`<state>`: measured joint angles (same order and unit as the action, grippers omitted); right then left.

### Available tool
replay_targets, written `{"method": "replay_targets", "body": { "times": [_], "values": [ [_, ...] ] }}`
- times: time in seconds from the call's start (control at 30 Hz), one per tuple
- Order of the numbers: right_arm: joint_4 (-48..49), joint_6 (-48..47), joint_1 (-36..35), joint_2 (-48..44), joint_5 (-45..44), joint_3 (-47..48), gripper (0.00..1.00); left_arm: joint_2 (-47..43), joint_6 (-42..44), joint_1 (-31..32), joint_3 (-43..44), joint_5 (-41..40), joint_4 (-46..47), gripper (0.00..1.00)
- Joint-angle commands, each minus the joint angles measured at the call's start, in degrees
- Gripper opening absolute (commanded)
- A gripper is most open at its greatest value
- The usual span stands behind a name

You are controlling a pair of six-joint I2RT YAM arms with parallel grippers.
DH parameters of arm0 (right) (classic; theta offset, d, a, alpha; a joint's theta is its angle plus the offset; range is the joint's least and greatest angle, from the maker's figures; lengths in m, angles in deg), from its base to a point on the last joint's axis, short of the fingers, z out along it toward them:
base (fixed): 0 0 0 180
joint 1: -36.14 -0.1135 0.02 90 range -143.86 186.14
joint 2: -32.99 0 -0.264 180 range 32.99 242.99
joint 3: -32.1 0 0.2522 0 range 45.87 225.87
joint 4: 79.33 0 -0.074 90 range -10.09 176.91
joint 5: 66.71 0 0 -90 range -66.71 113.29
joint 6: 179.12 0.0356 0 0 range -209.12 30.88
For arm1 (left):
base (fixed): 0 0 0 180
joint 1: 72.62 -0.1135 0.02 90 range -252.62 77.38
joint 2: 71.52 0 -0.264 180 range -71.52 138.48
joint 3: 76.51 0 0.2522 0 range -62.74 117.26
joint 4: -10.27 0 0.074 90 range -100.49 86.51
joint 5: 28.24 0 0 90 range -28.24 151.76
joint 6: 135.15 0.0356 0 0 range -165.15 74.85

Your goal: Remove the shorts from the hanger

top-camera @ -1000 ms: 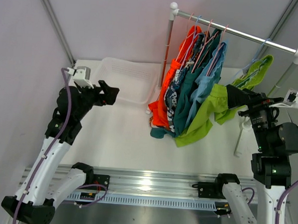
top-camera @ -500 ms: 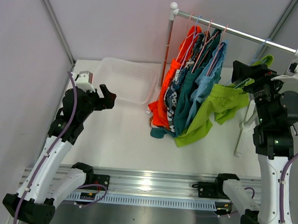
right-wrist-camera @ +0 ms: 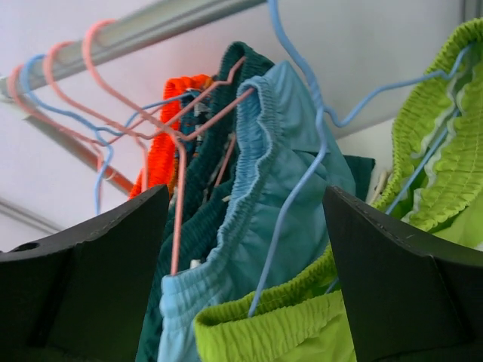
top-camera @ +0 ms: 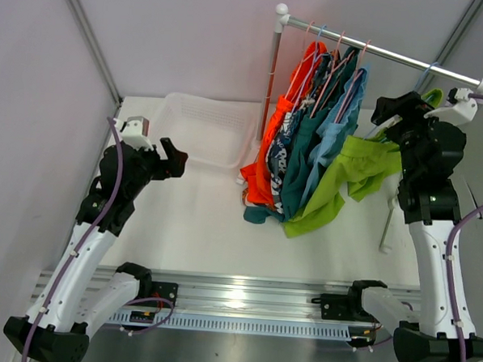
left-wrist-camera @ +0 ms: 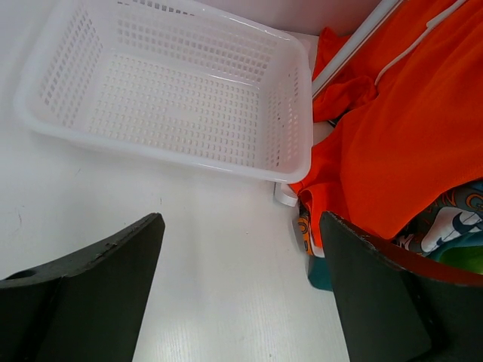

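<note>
Shorts [top-camera: 308, 152] hang from rail [top-camera: 410, 58] on hangers. Right jaws wide, empty, raised beside lime pair [top-camera: 362, 167]; blue pair [right-wrist-camera: 290, 173] seen between them, not gripped. Left jaws wide, empty, well apart, near basket [left-wrist-camera: 226, 162].

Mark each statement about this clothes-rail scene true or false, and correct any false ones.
1. The white basket holds no shorts. True.
2. The left gripper is shut on a pair of shorts. False: it is open and holds nothing.
3. The light blue shorts hang between the dark teal shorts and the lime green shorts. True.
4. The lime green shorts lie in the basket. False: they hang beside the light blue pair.
5. The right gripper is up near the rail, with its jaws open. True.
</note>
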<state>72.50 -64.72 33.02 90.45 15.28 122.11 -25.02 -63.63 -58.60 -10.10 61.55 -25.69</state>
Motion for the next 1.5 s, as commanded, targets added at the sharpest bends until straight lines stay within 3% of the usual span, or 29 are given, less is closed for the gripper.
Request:
{"method": "replay_targets", "body": {
  "times": [0.0,0.2,0.3,0.33,0.37,0.4,0.5,0.63,0.7,0.93,1.17,1.47],
  "values": [
    [1.9,0.4,-0.9,1.2,-4.1,-2.2,0.85,-0.9,0.4,0.2,-0.1,1.5,0.4,0.91],
    [5.4,0.4,-1.8,3.9,-5.2,-5.1,0.72,-0.1,0.4,0.2,0.0,2.0,0.1,0.91],
    [8.3,-0.1,-2.2,3.8,-5.3,-6.9,0.44,-0.2,0.4,0.2,-0.1,2.1,0.1,0.91],
    [9.2,-0.1,-2.3,3.5,-5.3,-7.2,0.27,-0.2,0.4,0.2,-0.3,2.2,0.2,0.91],
    [9.6,-0.1,-2.4,3.0,-5.6,-7.4,0.18,-0.2,0.5,0.2,-0.2,2.2,0.5,0.91],
    [9.8,-0.1,-2.6,2.6,-5.8,-8.1,0.00,-0.3,0.5,0.2,-0.1,2.5,0.5,0.91],
    [12.4,-0.8,-3.3,-1.0,-6.4,-10.3,0.00,0.5,0.9,0.2,-0.4,4.5,1.2,0.91],
    [13.1,-2.7,-3.8,-5.8,-5.2,-10.0,0.00,2.1,2.0,0.3,-1.0,13.2,4.2,0.91],
    [10.7,-2.7,-3.8,-7.3,-3.9,-8.2,0.00,3.0,3.5,3.4,0.3,15.6,5.6,0.93],
    [7.1,-3.3,-3.8,-9.6,-2.2,-3.5,0.00,14.1,8.3,30.8,17.2,7.8,4.4,0.98],
    [6.1,-1.9,-3.9,-8.3,-1.7,-3.5,0.00,26.4,9.6,45.3,25.9,12.1,12.7,0.99],
    [5.5,1.1,-3.8,-7.9,0.2,-3.1,0.00,42.6,7.8,47.7,31.5,20.5,23.9,0.99]
  ]
}}
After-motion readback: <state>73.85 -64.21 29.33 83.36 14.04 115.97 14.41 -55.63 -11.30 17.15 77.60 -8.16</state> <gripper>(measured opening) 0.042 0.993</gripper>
